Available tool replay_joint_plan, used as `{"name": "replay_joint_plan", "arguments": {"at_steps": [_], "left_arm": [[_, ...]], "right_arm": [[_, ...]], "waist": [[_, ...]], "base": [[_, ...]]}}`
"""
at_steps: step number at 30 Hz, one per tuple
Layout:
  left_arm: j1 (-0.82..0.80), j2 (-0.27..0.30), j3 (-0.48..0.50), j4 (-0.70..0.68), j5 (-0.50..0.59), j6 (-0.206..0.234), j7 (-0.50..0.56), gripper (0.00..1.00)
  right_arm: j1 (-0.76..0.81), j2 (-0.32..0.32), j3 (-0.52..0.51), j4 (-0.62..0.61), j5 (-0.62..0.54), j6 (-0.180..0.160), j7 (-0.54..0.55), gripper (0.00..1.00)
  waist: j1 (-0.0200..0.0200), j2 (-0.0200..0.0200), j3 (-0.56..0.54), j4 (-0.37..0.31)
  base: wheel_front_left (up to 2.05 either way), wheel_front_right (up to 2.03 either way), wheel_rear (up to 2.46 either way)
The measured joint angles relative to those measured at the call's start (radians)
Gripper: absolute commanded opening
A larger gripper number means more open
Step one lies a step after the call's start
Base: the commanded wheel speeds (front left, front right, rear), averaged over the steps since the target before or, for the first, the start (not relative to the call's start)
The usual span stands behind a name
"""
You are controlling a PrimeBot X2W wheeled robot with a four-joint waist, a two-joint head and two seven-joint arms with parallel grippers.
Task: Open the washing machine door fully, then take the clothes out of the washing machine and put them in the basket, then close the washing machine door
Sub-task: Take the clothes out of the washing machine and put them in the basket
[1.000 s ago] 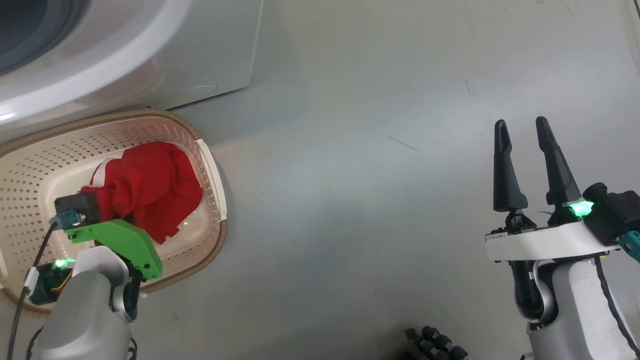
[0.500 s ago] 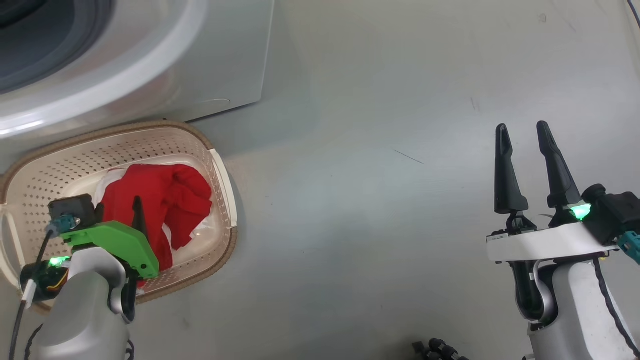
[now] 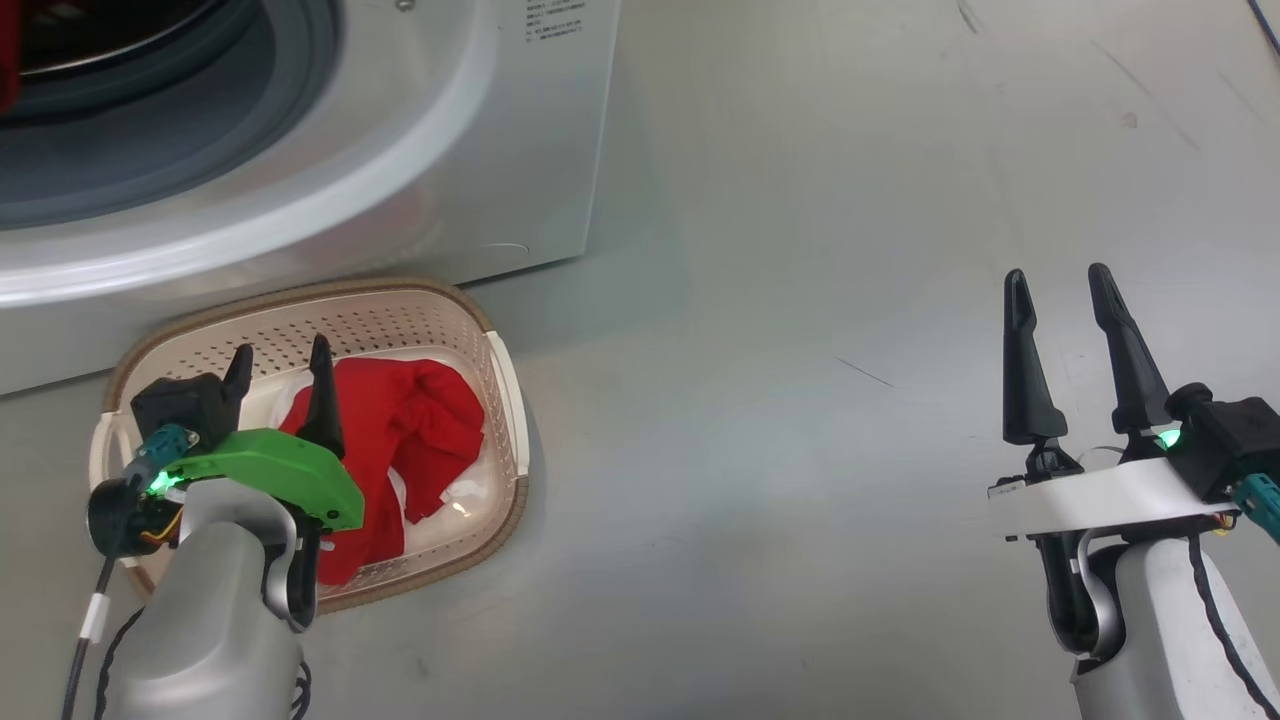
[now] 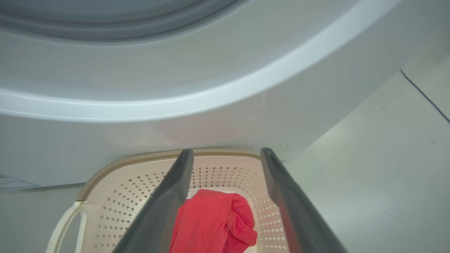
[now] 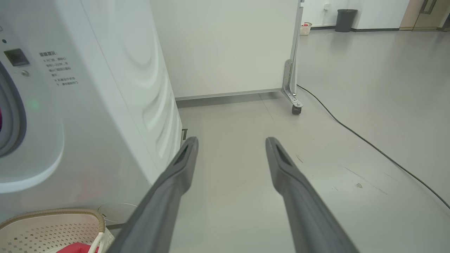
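We logged the right gripper, long dark fingers parted, above smooth grey floor; big white front-loading washing machine left, cream perforated plastic basket with bright red fabric clothes at its foot.

Left gripper: near left, jaws well apart, pointing far.
Right gripper: near right, jaws well apart, pointing far.

You've got a smooth grey floor, lightly scuffed. The washing machine stands on it, with the basket down just beside its base. In the right wrist view, a panel's caster rests on the floor, a black cable trails past it, and a dark bin stands well beyond.
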Motion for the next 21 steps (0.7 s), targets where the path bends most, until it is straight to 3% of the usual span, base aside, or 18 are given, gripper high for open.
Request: {"name": "replay_joint_plan", "arguments": {"at_steps": [21], "left_arm": [[0.150, -0.018, -0.005, -0.325, 0.088, -0.004, -0.003, 1.00]], "right_arm": [[0.094, -0.021, -0.025, 0.044, -0.050, 0.008, 0.000, 1.00]], "waist": [[0.0000, 0.0000, -0.203, 0.139]], "base": [[0.00, 0.00, 0.00]]}}
